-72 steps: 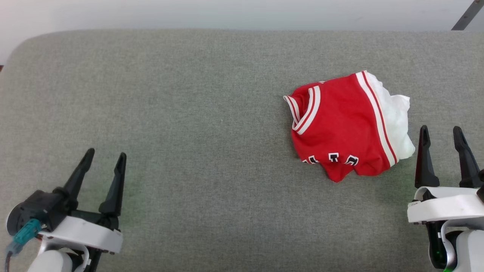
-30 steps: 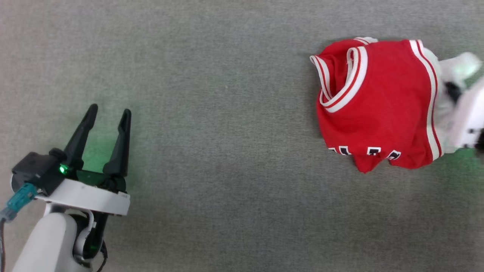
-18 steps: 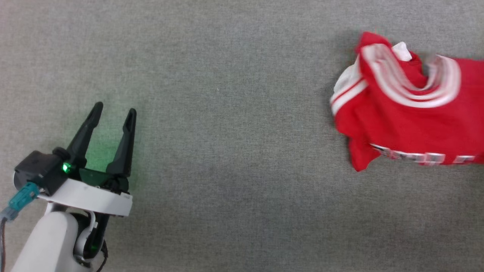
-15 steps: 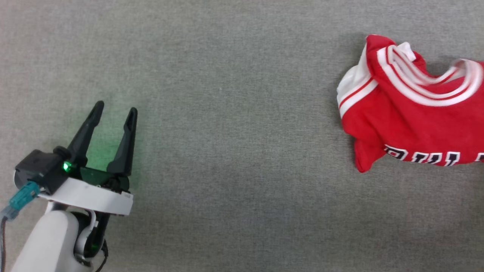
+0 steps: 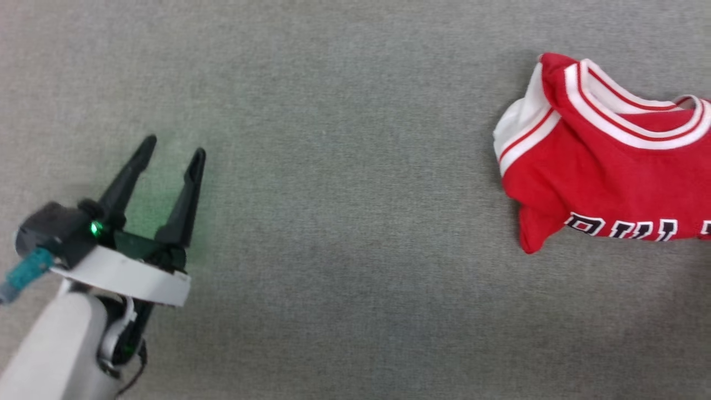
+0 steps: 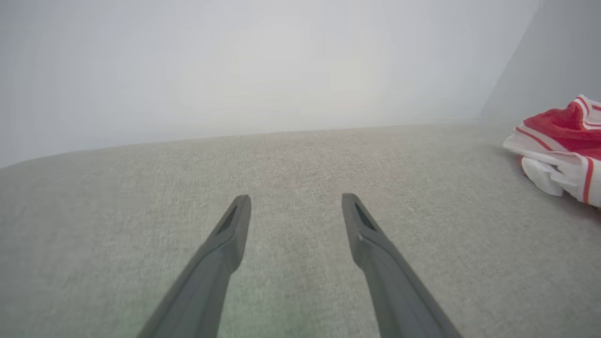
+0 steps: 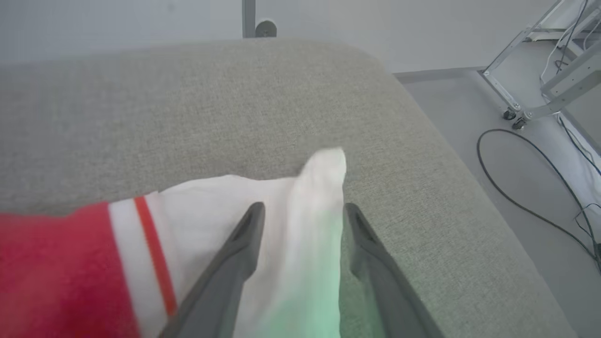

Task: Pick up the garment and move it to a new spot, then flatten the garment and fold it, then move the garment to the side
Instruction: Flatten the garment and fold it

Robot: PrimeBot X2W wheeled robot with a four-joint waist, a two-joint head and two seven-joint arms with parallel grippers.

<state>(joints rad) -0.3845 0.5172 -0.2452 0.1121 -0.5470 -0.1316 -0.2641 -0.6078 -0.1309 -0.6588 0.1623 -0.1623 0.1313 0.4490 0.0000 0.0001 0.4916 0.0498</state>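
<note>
Garment lies crumpled at the right side of the grey table, collar facing up, well apart from the left pincer, which stands released over the table's left part. Right pincer is spread and released, with the garment's white sleeve lying between its fingers near the table's right end.

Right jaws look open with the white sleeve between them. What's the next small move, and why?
Probably draw the right gripper straight back off the sleeve. Its fingers stand apart with the white cloth between them, and the garment lies bunched on the grey cushion, so any sideways move could drag it.
</note>
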